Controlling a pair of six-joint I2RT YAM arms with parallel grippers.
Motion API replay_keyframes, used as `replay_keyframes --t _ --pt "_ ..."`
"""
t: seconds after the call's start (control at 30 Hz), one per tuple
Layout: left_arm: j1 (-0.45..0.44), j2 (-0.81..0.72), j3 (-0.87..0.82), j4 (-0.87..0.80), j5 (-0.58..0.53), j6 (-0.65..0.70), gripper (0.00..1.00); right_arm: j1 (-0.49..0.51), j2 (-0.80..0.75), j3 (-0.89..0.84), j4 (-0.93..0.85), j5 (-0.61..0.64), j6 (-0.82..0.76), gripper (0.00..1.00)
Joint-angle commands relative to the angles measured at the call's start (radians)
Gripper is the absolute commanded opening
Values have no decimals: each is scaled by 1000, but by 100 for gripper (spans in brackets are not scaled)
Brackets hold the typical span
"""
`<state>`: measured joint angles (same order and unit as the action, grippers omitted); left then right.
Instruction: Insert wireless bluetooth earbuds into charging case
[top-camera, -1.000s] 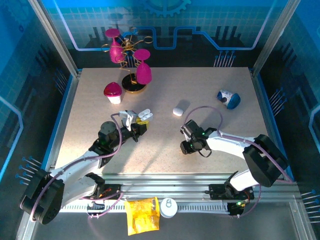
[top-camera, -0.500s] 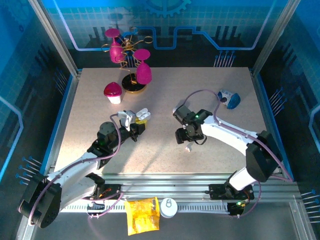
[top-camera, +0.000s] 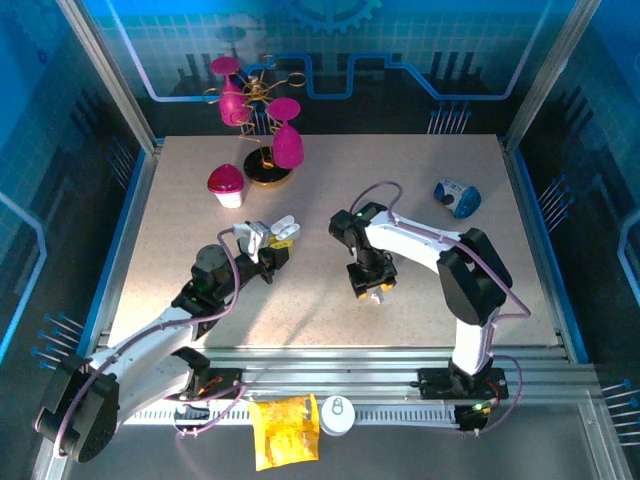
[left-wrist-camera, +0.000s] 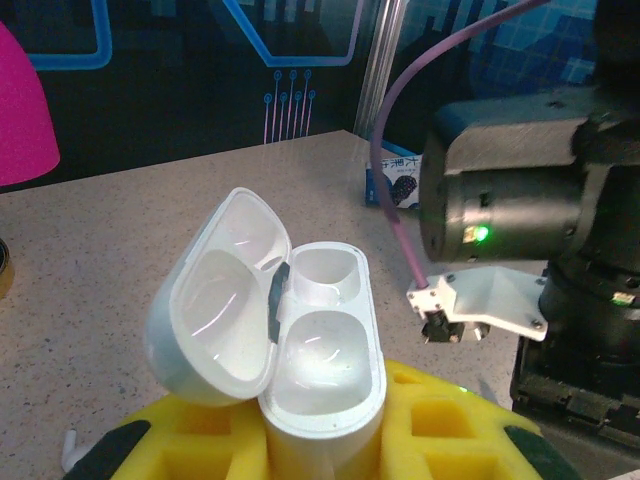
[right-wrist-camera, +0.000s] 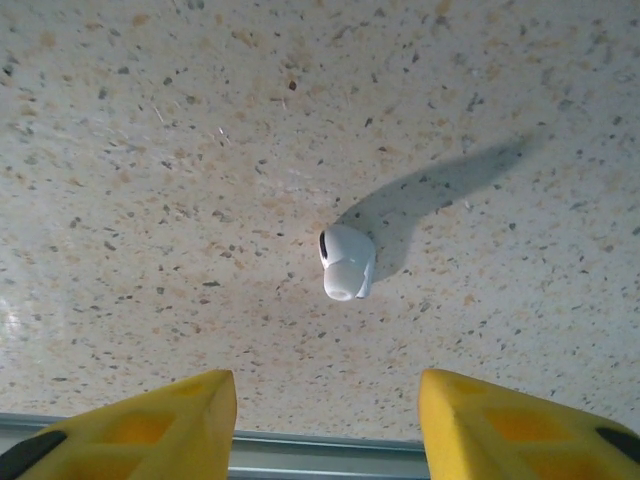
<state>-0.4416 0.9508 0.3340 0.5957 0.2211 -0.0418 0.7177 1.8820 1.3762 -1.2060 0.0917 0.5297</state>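
Charging case open, both wells empty; left gripper pinches it at lower centre. Right gripper spread, earbud loose on table mid-frame. We judge: picking, inserting remain.

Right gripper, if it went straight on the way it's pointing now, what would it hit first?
Likely the white earbud lying on the table, just ahead of the open right gripper; depth is uncertain.
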Motion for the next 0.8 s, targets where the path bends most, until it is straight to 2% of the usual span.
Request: replay_keyframes --t 0.0,0.37,0.77 --pt "-3 2 -7 16 -5 26 16 -15 57 43 -58 -20 -30 49" --pt "-3 17 0 21 -2 30 16 -50 142 31 -12 -25 -67 44" --pt "-5 25 13 16 12 14 16 -70 182 -14 61 -18 -79 34"
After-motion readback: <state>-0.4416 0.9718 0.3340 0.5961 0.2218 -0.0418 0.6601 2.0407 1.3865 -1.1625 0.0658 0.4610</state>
